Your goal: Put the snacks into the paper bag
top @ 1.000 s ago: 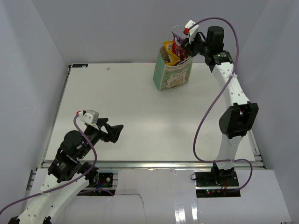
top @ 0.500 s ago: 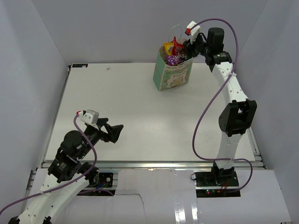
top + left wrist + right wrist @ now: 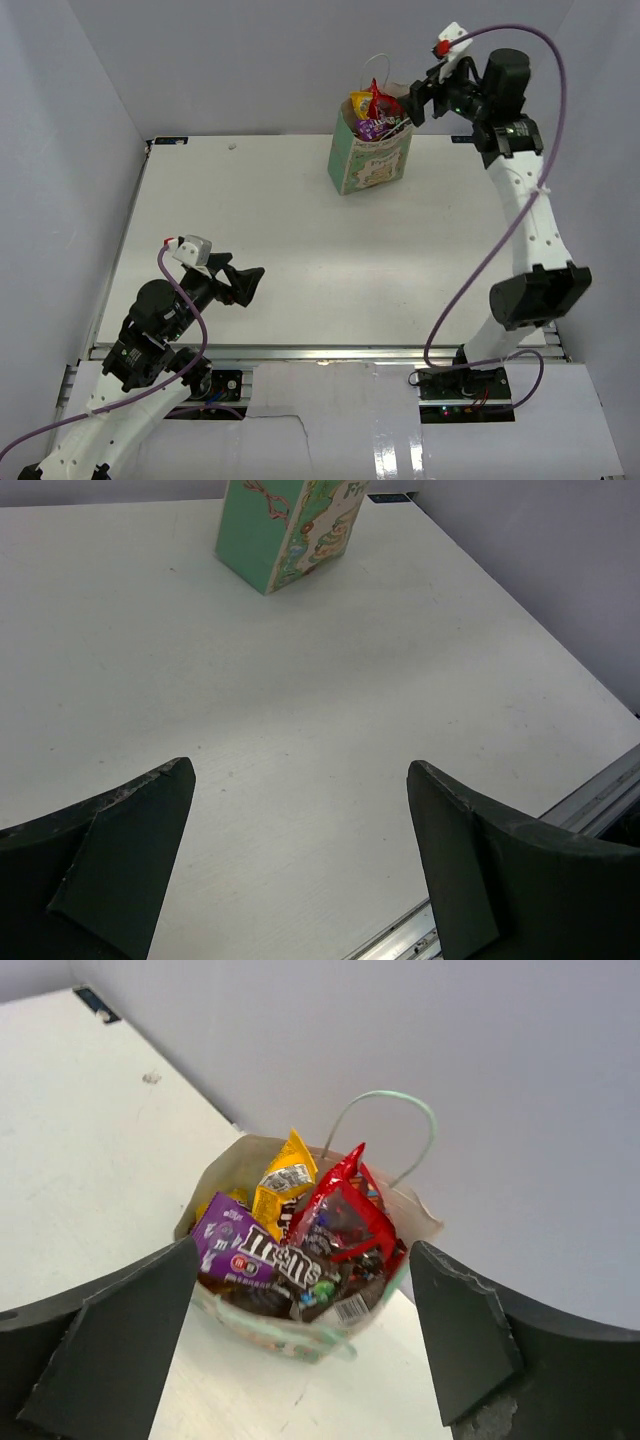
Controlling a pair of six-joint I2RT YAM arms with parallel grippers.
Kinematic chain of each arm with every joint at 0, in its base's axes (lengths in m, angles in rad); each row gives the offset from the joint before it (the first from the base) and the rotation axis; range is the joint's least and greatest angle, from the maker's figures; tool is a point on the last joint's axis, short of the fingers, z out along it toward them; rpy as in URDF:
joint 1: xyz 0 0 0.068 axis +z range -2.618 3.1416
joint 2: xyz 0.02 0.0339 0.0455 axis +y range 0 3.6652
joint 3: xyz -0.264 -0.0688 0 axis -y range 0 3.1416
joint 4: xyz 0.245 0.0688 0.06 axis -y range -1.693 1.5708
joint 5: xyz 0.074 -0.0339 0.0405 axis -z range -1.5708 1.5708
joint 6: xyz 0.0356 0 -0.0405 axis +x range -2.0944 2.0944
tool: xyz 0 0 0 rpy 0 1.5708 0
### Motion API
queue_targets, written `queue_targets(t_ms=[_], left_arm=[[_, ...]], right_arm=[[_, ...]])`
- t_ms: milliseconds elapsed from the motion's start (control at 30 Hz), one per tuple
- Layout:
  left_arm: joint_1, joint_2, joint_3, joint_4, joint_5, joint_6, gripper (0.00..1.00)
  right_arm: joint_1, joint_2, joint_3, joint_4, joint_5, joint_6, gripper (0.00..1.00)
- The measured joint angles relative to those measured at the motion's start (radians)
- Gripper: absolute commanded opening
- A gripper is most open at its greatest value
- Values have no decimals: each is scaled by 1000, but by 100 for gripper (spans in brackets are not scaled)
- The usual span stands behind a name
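Note:
The mint-green paper bag (image 3: 368, 166) stands upright at the back of the table, also seen in the left wrist view (image 3: 285, 530). Snacks (image 3: 372, 110) stick out of its top: a yellow packet (image 3: 283, 1182), a red chip bag (image 3: 348, 1212), a purple wrapper (image 3: 232, 1245) and a brown candy packet (image 3: 305, 1272). My right gripper (image 3: 418, 100) hangs open just right of and above the bag mouth, holding nothing (image 3: 302, 1250). My left gripper (image 3: 246, 283) rests open and empty well above the near left of the table (image 3: 298, 770).
White walls enclose the table on three sides, and the bag stands close to the back wall. The bag's thin loop handle (image 3: 385, 1110) arches above the snacks. A metal rail (image 3: 590, 800) runs along the table's near edge.
My right gripper opened and left a purple-brown packet in the bag's top. It then drew back up and to the right. The left arm stayed still.

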Motion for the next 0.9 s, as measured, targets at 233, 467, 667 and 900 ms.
queue_targets(t_ms=[233, 467, 667, 900], left_arm=[[0, 0, 0, 1, 40, 4, 98], [0, -2, 0, 2, 72, 5, 98], [0, 0, -1, 7, 101, 11, 98], [0, 3, -4, 9, 109, 11, 98]], right_arm=[[-153, -415, -339, -13, 40, 109, 90], [-180, -740, -962, -127, 144, 139, 90], [-180, -975, -1297, -222, 219, 173, 90], [-180, -1115, -1389, -103, 261, 202, 90]])
